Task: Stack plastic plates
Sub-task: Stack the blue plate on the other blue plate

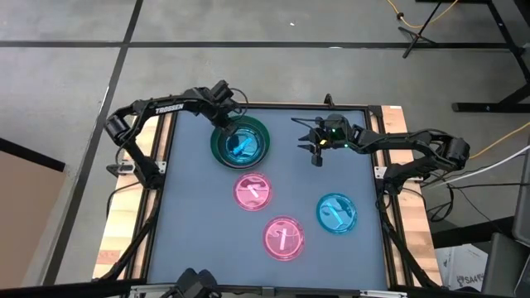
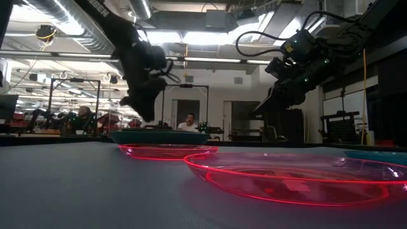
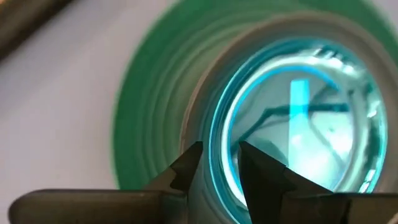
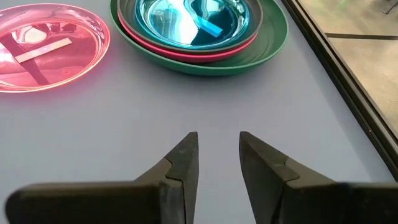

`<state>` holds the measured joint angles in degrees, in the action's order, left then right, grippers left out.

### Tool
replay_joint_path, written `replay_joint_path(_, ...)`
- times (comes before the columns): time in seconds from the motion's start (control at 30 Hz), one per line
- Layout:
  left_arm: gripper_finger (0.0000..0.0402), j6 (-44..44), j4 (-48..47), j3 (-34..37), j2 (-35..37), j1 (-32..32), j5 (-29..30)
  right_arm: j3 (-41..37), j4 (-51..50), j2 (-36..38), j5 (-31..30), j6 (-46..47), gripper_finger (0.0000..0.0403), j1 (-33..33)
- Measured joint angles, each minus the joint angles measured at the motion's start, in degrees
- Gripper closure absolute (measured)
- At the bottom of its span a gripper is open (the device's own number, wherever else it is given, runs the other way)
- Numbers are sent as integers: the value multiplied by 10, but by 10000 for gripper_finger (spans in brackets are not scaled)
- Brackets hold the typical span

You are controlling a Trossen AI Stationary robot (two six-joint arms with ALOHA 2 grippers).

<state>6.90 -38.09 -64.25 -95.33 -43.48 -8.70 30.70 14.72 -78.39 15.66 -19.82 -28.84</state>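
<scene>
My left gripper (image 1: pixel 228 131) is above the cyan plate (image 1: pixel 245 144) stacked in the green plate (image 1: pixel 222 149) near the desk's (image 1: pixel 190 215) far edge; it is not gripping the plate. My right gripper (image 1: pixel 315 156) hovers unclenched.

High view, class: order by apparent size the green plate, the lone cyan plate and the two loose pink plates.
1. Green plate, clearly largest.
2. Lone cyan plate and two pink plates: all look alike, so unranked.

"TROSSEN" on left arm (image 1: pixel 170 107)
</scene>
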Motion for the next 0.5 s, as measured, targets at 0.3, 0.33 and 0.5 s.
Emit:
replay_joint_path(0.3,310,1,4,0,99,18,6,0,0,0,0,0,297,0)
replay_joint_path(0.33,310,1,4,0,112,25,6,0,0,0,0,0,297,0)
replay_joint_path(0.5,310,2,4,0,162,73,6,0,-4,0,0,0,297,0)
